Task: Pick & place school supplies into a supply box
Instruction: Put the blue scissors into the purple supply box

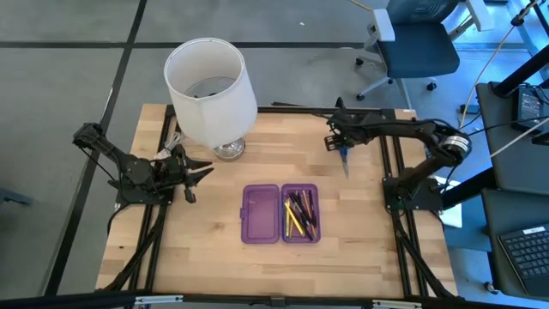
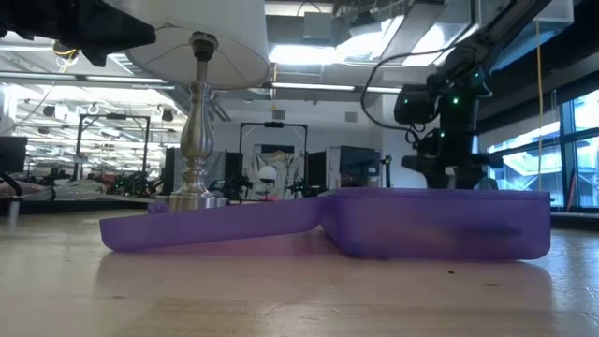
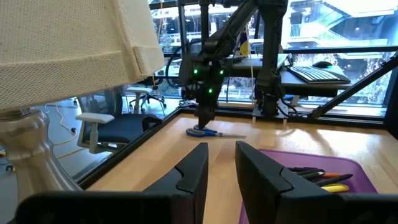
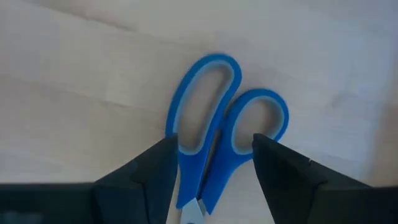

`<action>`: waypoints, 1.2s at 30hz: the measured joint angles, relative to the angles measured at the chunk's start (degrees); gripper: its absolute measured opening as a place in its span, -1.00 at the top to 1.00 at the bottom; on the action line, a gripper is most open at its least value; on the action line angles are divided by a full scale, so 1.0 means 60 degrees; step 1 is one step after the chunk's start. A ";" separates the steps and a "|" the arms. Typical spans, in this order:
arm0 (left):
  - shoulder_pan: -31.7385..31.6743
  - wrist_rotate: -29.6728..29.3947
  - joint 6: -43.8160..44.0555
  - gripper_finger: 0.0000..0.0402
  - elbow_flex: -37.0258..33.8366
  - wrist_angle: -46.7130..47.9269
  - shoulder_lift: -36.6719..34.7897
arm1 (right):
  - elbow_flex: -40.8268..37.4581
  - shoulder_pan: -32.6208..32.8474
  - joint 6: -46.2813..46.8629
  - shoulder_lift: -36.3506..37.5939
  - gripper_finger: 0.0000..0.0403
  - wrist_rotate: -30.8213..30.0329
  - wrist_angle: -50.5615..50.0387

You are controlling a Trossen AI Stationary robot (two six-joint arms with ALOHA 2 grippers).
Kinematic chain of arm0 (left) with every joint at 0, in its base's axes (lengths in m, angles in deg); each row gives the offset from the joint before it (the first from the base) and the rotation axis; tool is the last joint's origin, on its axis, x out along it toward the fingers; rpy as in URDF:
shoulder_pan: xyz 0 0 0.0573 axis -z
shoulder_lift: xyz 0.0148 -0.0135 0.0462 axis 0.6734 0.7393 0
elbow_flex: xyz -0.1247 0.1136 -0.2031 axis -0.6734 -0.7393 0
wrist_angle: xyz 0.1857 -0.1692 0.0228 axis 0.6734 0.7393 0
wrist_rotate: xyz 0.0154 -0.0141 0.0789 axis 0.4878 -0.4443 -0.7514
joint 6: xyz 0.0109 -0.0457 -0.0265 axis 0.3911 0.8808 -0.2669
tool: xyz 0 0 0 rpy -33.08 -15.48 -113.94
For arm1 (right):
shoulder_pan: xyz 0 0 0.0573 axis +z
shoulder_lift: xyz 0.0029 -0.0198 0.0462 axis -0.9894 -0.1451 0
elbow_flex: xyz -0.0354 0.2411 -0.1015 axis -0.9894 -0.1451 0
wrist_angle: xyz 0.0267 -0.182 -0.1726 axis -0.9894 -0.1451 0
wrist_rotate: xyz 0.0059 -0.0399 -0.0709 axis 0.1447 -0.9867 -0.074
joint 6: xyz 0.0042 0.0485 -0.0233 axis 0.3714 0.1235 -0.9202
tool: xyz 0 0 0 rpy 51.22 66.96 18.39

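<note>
Scissors (image 4: 214,143) lie directly under the right end effector (image 4: 211,168), handles between its half-open, empty fingers, blades toward the wrist.

Matt wood table (image 1: 360,257); translucent plastic supply box (image 1: 260,213); shiny metal lamp base (image 2: 194,140).

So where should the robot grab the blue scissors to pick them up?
Probably at the neck, just below the two blue handle loops. The scissors lie flat and closed on the table, so that spot is narrow enough to fit between the fingers. Come straight down from above. The right gripper already hangs there, open, one finger on each side.
</note>
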 joint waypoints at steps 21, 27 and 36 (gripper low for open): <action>0.0000 -0.0003 -0.0004 0.63 0.0007 0.0066 0.0011 | 0.0036 -0.0047 0.0198 -0.1223 0.42 0.0459 0.0753; 0.0000 0.0000 -0.0166 0.63 0.0007 0.0069 0.0008 | 0.0033 0.0104 0.0137 -0.1238 0.50 0.0727 0.0688; 0.0000 0.0000 -0.0168 0.63 0.0007 0.0071 0.0007 | -0.0058 0.0763 0.0200 -0.0643 0.51 0.0942 0.0352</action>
